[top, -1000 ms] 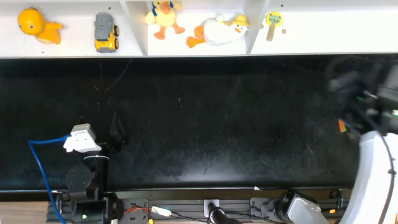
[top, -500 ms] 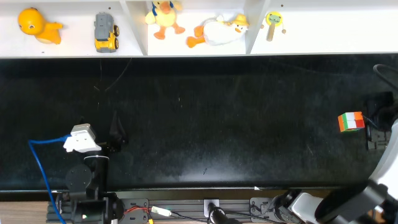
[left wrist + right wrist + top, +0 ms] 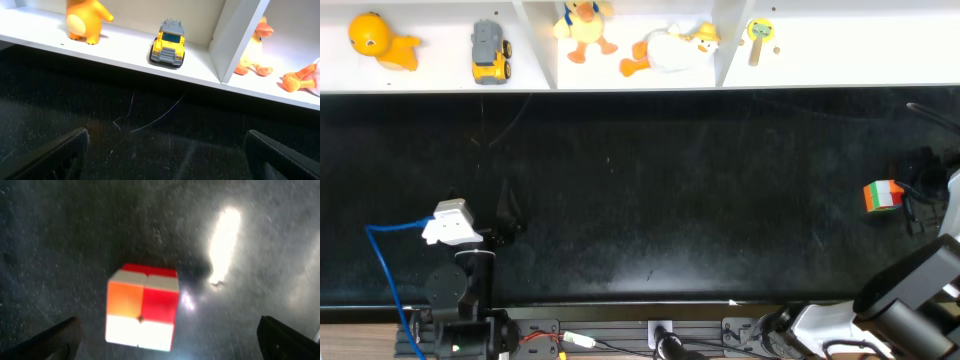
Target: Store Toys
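Since the puzzle cube [image 3: 142, 306] lies off the shelf [image 3: 840, 62], the right gripper [image 3: 170, 345] hangs above it, jaws spread, apparently to straddle it; the left gripper [image 3: 170, 159] rests released.

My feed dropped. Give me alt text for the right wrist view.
A small puzzle cube with orange, red and white squares lies on the dark table, seen between the spread fingers of the open right gripper. A bright glare spot shines on the table beside it.
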Robot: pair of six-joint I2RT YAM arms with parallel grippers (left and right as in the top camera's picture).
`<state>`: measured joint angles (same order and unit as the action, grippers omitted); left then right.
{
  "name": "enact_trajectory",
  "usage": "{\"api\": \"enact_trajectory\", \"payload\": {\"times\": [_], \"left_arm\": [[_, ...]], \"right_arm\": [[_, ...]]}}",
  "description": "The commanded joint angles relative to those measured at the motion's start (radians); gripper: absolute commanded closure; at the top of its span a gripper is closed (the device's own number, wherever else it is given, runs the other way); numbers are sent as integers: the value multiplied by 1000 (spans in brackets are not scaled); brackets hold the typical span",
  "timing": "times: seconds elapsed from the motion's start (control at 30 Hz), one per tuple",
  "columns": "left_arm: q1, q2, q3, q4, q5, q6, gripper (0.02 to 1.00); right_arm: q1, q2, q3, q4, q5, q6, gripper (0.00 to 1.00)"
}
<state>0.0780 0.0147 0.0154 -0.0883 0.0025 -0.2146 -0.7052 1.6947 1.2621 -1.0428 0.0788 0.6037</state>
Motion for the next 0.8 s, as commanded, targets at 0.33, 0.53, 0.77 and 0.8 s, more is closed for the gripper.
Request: {"api": "enact_trajectory", "payload": {"times": [0.33, 0.53, 0.77, 0.8], "left_arm": [[-7, -12, -8, 5, -12, 4, 20], [-7, -12, -8, 5, -12, 4, 20], [-7, -12, -8, 5, -12, 4, 20], [-7, -12, -8, 5, -12, 4, 20]], "right_arm": [[12, 85, -24, 64, 0, -35, 60], [17, 85, -65, 128, 0, -35, 86], [60, 86, -86, 172, -1, -32, 97], [68, 86, -91, 177, -1, -31, 99]]}}
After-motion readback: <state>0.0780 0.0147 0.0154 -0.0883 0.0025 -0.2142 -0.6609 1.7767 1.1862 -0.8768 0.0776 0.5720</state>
